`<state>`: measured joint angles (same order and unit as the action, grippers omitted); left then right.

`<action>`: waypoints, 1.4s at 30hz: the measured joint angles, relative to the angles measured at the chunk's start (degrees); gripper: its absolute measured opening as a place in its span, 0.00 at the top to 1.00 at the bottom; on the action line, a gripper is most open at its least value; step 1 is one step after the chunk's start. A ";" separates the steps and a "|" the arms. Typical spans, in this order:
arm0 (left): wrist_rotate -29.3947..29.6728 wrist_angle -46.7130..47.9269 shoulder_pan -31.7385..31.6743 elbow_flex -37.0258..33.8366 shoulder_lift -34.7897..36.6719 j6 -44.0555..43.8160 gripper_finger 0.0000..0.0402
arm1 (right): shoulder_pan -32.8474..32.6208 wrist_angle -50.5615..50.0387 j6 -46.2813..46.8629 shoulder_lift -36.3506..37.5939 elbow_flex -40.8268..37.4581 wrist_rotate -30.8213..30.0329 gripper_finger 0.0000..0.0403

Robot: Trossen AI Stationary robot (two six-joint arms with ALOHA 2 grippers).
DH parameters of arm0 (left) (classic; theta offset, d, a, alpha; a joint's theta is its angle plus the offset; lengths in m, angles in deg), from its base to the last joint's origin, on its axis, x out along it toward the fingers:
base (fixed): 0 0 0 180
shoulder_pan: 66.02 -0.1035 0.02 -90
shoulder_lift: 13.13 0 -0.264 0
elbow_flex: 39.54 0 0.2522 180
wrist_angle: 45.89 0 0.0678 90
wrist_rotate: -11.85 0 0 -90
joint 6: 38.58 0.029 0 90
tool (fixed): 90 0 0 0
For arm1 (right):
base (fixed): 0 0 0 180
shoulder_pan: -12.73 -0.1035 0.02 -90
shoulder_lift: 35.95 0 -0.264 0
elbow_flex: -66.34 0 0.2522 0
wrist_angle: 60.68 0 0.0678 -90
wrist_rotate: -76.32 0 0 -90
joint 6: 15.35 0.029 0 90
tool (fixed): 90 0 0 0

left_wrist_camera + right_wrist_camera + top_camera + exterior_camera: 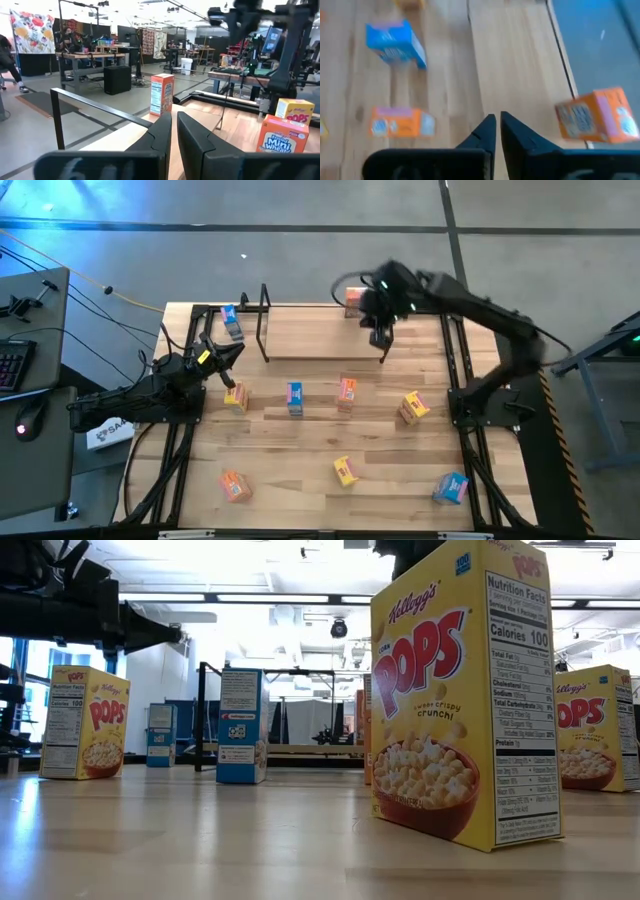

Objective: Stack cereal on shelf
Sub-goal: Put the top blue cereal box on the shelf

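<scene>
Cereal boxes [295,398] scattered on wooden tabletop [300,470], both end effectors clenched empty, workshop room behind.

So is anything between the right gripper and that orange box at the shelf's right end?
Nothing visible. The right gripper, shut and empty, hangs over the shelf just in front of the orange box, with only bare plank between them.

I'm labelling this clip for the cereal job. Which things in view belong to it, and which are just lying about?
Job:
cereal boxes, nine in view
shelf
orange box on the shelf's far edge
right gripper, shut and empty over the shelf
left gripper, shut

Lying about:
keyboard
mouse
</scene>
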<state>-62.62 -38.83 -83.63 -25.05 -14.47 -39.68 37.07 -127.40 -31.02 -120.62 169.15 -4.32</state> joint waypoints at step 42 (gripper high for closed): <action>-5.88 24.00 -5.97 34.29 -33.61 -8.76 0.95 | -22.88 104.31 1.70 47.23 -82.48 -16.89 1.00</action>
<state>-68.50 -14.83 -89.60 9.24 -48.08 -48.43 14.18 -23.09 -29.32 -73.39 86.66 -21.21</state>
